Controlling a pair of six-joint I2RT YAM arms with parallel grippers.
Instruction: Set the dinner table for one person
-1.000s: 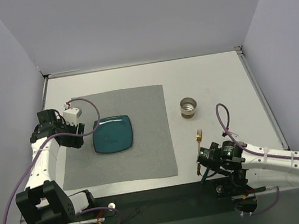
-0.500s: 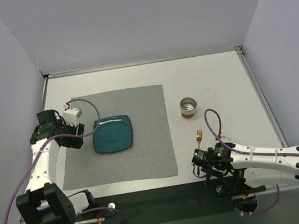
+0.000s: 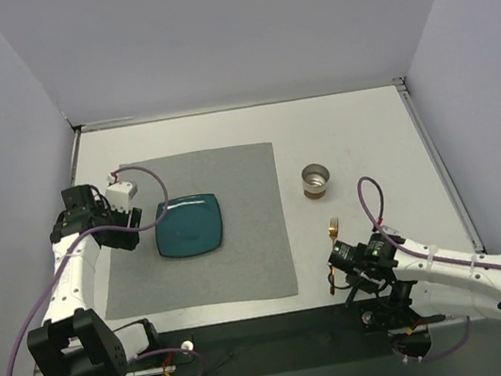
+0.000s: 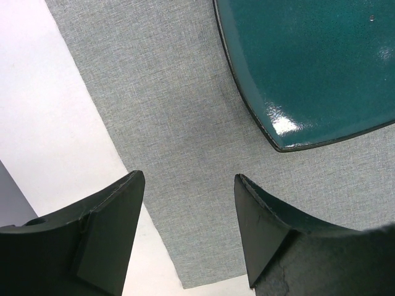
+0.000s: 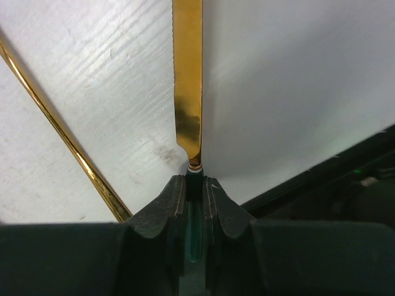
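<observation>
**Item 1.** Large flat white rectangular bench [image 3: 355,124], thin metal rim. It spans the floor between the pale walls and carries all the items below.

**Item 2.** Grey square cloth mat [image 3: 242,256]. It lies flat on the bench, on its 9 o'clock half.

**Item 3.** Teal square glazed plate [image 3: 189,226]. It lies flat on the mat, about mid-mat.

**Item 4.** Small round metal cup [image 3: 316,179]. It stands upright on bare bench at 3 o'clock of the plate, apart from the mat's edge.

**Item 5.** Slim gold fork [image 3: 333,226]. It lies on bare bench at 6 o'clock of the cup, tines toward 12 o'clock.

**Item 6.** Gold knife [image 5: 187,74], serrated blade, teal-green handle. In the right wrist view it sits just beside the fork's handle, at its 3 o'clock, with the blade pointing to 12 o'clock. Whether the blade touches the bench cannot be told.

**Item 7.** Right pincer [image 5: 194,185]. It is at 6 o'clock of the fork, near the bench's near edge, and is clamped narrow on the knife's handle.

**Item 8.** Left pincer [image 4: 186,182]. It is at 9 o'clock of the plate, over the mat. Its fingers are spread wide and grip nothing.
</observation>
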